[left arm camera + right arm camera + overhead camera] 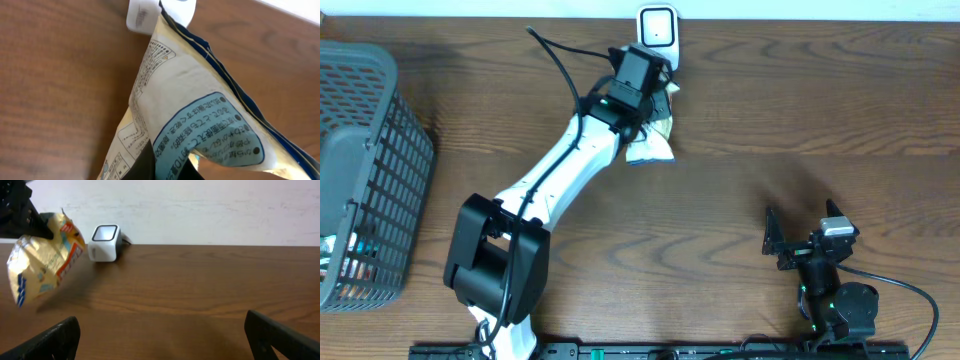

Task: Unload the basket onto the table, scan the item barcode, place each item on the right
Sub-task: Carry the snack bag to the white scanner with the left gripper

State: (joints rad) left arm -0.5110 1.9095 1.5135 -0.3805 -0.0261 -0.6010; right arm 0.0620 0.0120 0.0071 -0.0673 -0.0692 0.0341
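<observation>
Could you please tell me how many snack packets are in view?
1. The snack packet hangs above the table in front of the scanner at the far edge. The basket on the left holds something unclear, so more may be hidden.

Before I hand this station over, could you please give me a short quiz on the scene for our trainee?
1. True or false: the left claw grips the snack bag.
2. The scanner stands: A) at the far edge of the table, B) on a shelf, C) on the floor?
3. Which claw stands open?
Key: 1 true; 2 A; 3 the right claw.
</observation>
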